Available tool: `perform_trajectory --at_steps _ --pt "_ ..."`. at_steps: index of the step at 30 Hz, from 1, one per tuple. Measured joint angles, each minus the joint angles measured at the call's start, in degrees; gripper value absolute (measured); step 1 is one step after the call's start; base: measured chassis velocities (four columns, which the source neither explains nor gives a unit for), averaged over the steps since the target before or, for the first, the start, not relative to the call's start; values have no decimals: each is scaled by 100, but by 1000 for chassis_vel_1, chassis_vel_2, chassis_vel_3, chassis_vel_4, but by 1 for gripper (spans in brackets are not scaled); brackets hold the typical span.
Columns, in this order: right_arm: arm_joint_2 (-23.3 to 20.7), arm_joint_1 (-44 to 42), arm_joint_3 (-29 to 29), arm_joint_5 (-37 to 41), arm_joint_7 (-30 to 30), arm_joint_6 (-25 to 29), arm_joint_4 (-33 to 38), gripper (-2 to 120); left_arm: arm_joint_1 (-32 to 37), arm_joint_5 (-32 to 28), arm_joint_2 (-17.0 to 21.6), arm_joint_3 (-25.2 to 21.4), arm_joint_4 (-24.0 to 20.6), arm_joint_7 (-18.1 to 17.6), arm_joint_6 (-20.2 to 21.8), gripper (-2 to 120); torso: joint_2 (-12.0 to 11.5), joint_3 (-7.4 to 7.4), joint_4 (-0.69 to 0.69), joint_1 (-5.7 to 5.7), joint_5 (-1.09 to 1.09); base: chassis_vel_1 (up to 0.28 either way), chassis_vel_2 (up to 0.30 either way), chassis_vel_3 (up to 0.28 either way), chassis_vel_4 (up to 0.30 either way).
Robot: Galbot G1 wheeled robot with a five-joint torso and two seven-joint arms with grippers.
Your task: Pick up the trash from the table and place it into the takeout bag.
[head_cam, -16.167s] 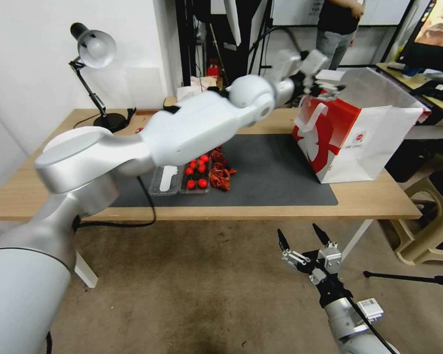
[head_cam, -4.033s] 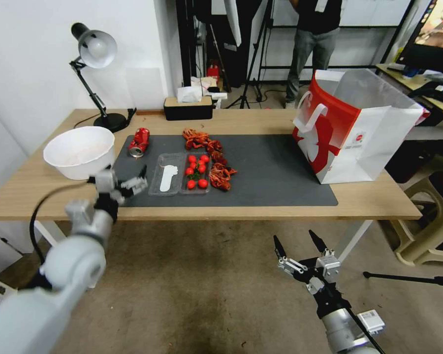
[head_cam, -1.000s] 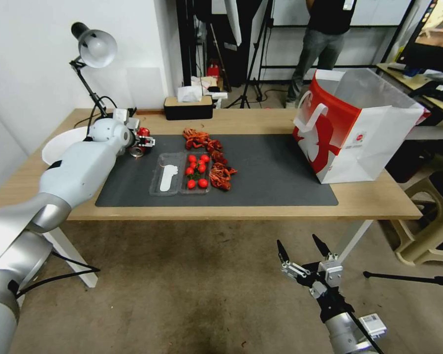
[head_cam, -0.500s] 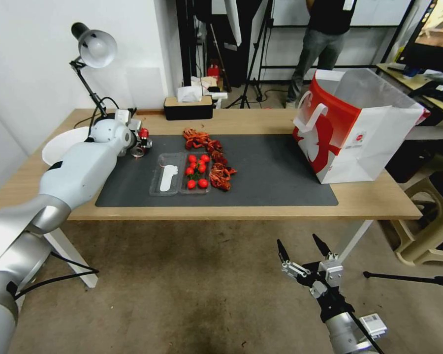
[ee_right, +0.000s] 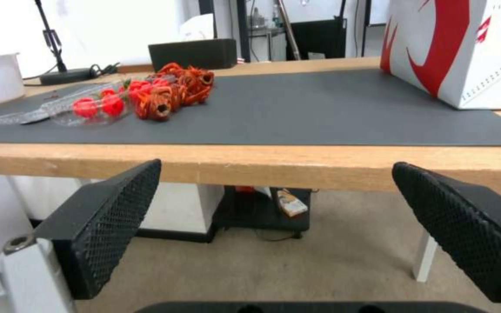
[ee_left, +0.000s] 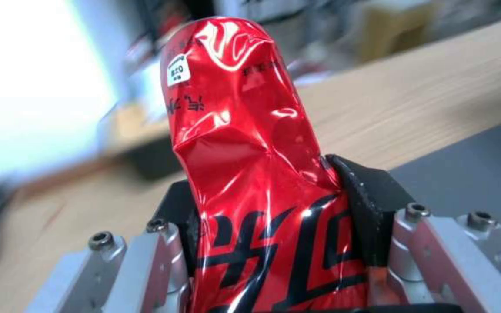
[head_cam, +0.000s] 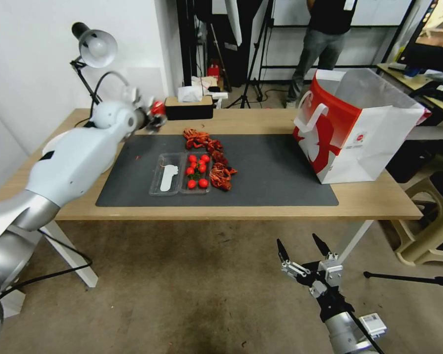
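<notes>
Now, at your far left, the left gripper (head_cam: 154, 114) is shut tight on the crushed red can (head_cam: 157, 107); the left wrist view shows the can (ee_left: 250, 174) wedged upright between the two black pads, dented waist pinched. Half a second back that can was lying on the dark grey mat (head_cam: 275, 169) near its left end; it has since come up off the surface and now hangs above the table (head_cam: 379, 199) at the mat's back-left corner, near the black tissue box (head_cam: 188, 108). That means the pick is done, and what's left for this item is the carry. Moving right: the large white bowl (head_cam: 51, 142) sits mostly hidden behind your arm, the clear tray of cherry tomatoes (head_cam: 182, 174) is untouched mid-mat, and a heap of reddish shells (head_cam: 214, 157) lies just beside it. Farther right, the takeout bag (head_cam: 359, 128) stands upright at the mat's right end with its mouth open, well apart from the can, so you've a long sweep across the table ahead. Watch the bag's near handle and rim on approach, I'd say. Down at the right, the right gripper (head_cam: 302, 246) is parked below the table edge, fingers spread wide, empty.
</notes>
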Motion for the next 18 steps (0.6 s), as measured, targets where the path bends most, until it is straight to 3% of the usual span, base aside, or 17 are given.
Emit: perform_trajectory --at_steps 3,4,7,8,11,12,15,16,18 --pt "7 -13 5 -11 8 -13 23 100 -478 -292 -500 400 -346 -97 -33 46 0 1 0 0 -1 0 0 0 0" --pt "7 -13 5 -11 8 -13 23 100 -478 -292 -500 400 -346 -97 -33 46 0 1 0 0 -1 0 0 0 0" --pt "18 -25 33 -14 12 -15 34 100 -977 -591 -1079 640 -259 -215 -97 46 0 0 -3 0 2 0 0 0 0" --pt "18 -25 33 -14 12 -15 34 100 -977 -591 -1079 640 -259 -215 -97 46 0 0 -3 0 2 0 0 0 0" --pt "43 -31 58 -19 12 -12 29 100 -1502 -648 -1769 814 249 -192 -140 46 0 0 2 0 -1 0 0 0 0" --pt "43 -31 58 -19 12 -12 29 100 -1502 -648 -1769 814 249 -192 -140 46 0 0 2 0 -1 0 0 0 0" --pt "107 -4 46 -45 11 -7 -10 100 -1914 -616 -2600 924 906 33 -210 46 0 1 2 1 0 0 0 0 0" --pt "107 -4 46 -45 11 -7 -10 100 -1914 -616 -2600 924 906 33 -210 46 0 1 2 1 0 0 0 0 0" --pt "132 5 40 -55 11 -7 -21 100 -2045 -644 -2950 992 1155 114 -277 46 0 0 -2 0 2 0 0 0 0"
